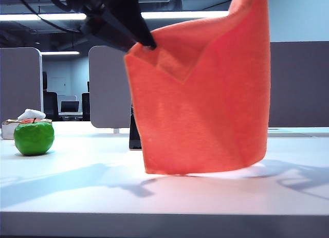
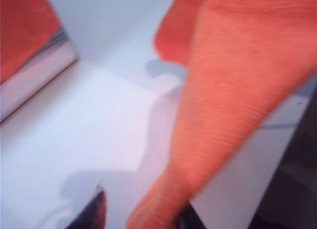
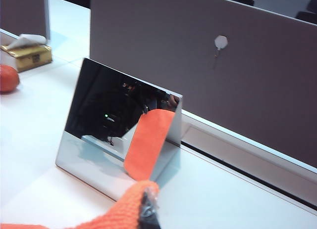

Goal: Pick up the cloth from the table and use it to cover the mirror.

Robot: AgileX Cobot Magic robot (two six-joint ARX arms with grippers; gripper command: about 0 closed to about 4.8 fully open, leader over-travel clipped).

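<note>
The orange cloth (image 1: 205,89) hangs upright over the table (image 1: 77,186), its lower edge just above the surface. It hides nearly all of the mirror (image 1: 134,131); only a dark sliver shows at the cloth's left edge. My left gripper (image 1: 146,42) is at the cloth's upper left corner. In the left wrist view it (image 2: 143,202) is open, and the cloth (image 2: 233,90) lies over one of its fingers (image 2: 94,214). My right gripper (image 3: 148,206) is shut on a corner of the cloth (image 3: 119,214), in front of the tilted mirror (image 3: 109,110), which reflects an orange strip.
A green apple (image 1: 34,138) and a tissue box (image 1: 9,128) stand at the far left of the table. Grey partitions (image 1: 108,89) rise behind the mirror. The right wrist view shows the tissue box (image 3: 29,53), a round red-orange object (image 3: 7,78) and the partition (image 3: 223,80).
</note>
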